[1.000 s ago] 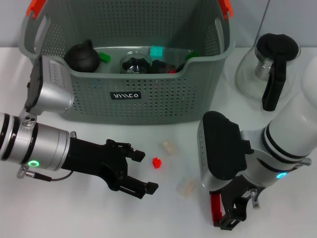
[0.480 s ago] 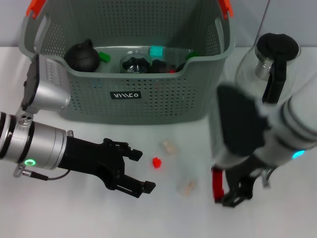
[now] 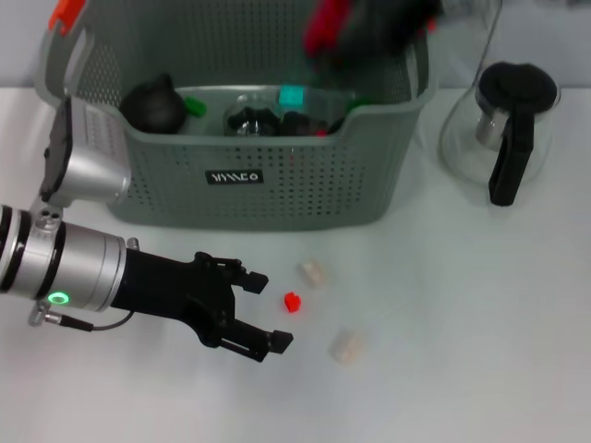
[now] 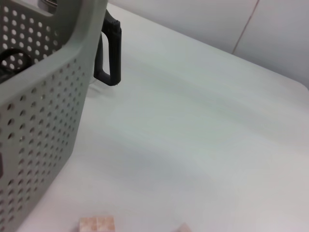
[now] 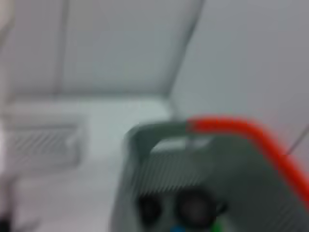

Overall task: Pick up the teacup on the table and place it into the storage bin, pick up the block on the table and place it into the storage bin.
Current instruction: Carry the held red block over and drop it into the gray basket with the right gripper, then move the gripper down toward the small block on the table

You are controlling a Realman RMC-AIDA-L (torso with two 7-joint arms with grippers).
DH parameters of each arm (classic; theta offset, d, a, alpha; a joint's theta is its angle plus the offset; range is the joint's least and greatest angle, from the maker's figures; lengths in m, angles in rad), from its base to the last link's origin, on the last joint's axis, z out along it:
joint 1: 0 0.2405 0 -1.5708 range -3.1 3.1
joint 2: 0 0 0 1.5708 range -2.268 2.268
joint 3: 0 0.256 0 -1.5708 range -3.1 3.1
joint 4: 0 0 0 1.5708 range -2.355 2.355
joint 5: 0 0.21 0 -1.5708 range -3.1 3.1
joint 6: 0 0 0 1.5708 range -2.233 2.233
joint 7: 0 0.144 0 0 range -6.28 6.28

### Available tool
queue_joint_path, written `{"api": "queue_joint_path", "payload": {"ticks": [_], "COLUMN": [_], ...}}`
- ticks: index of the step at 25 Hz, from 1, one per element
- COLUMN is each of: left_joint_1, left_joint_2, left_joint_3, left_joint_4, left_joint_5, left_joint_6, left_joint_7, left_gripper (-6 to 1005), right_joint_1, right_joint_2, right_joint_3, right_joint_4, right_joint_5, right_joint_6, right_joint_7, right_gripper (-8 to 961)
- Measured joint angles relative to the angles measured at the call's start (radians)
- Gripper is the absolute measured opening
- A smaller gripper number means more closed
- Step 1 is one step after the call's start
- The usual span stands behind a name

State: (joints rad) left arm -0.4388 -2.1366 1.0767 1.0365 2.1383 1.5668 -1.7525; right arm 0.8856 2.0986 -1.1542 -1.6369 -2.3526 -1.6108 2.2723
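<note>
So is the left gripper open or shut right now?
Open. In the head view the left gripper has its jaws spread apart with nothing between them, low over the table beside the small red block.

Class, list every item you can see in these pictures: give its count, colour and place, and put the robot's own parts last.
storage bin: 1, grey-green with orange handle tabs, back of the table.
teapot: 1, black, inside the bin at its left.
small blocks in the bin: several, green and teal, among dark items hard to identify.
glass carafe: 1, clear with black lid and handle, right of the bin.
pale blocks: 2, beige, on the table before the bin.
red block: 1, just left of them.
red item: 1, in the right gripper.
left gripper: 1, black, open, beside the red block.
right gripper: 1, blurred, above the bin.
</note>
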Motion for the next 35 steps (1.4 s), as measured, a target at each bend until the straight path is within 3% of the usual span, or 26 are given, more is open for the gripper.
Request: {"api": "queue_joint_path", "payload": {"ticks": [3, 8, 11, 16, 19, 24, 27, 31, 35], "left_joint_1": [0.002, 0.002, 0.002, 0.002, 0.0, -0.003, -0.005, -0.006, -0.008], "left_joint_2": [0.0, 0.001, 0.001, 0.006, 0.007, 0.008, 0.009, 0.009, 0.009], "left_joint_3": [-0.001, -0.001, -0.001, -0.001, -0.001, -0.001, -0.001, -0.001, -0.001], "left_joint_4": [0.002, 0.001, 0.003, 0.004, 0.006, 0.007, 0.007, 0.007, 0.007], "left_joint_5": [0.0, 0.0, -0.001, -0.007, -0.008, -0.009, -0.009, -0.009, -0.008], "left_joint_6": [0.0, 0.001, 0.0, 0.005, 0.012, 0.019, 0.019, 0.016, 0.013], "left_joint_7": [0.0, 0.001, 0.0, -0.002, -0.003, 0.0, 0.0, 0.001, 0.003], "left_gripper": [948, 948, 948, 948, 948, 948, 948, 948, 948], "right_joint_1": [0.065, 0.149, 0.17, 0.151, 0.106, -0.063, -0.154, -0.242, -0.274], "right_joint_2": [-0.008, -0.045, -0.058, -0.05, -0.05, -0.049, -0.03, -0.004, 0.0], "right_joint_3": [0.052, 0.075, 0.071, 0.07, 0.076, 0.072, 0.065, 0.012, -0.105], "right_joint_4": [0.124, 0.377, 0.467, 0.46, 0.402, 0.25, 0.177, 0.148, 0.21], "right_joint_5": [0.008, -0.001, -0.014, -0.036, 0.02, 0.171, 0.178, 0.098, 0.034], "right_joint_6": [0.136, 0.282, 0.331, 0.358, 0.269, -0.005, -0.148, -0.213, -0.16], "right_joint_7": [0.016, 0.004, -0.018, -0.045, -0.085, -0.203, -0.25, -0.254, -0.217], "right_gripper": [704, 703, 754, 938, 935, 931, 928, 925, 924]}}
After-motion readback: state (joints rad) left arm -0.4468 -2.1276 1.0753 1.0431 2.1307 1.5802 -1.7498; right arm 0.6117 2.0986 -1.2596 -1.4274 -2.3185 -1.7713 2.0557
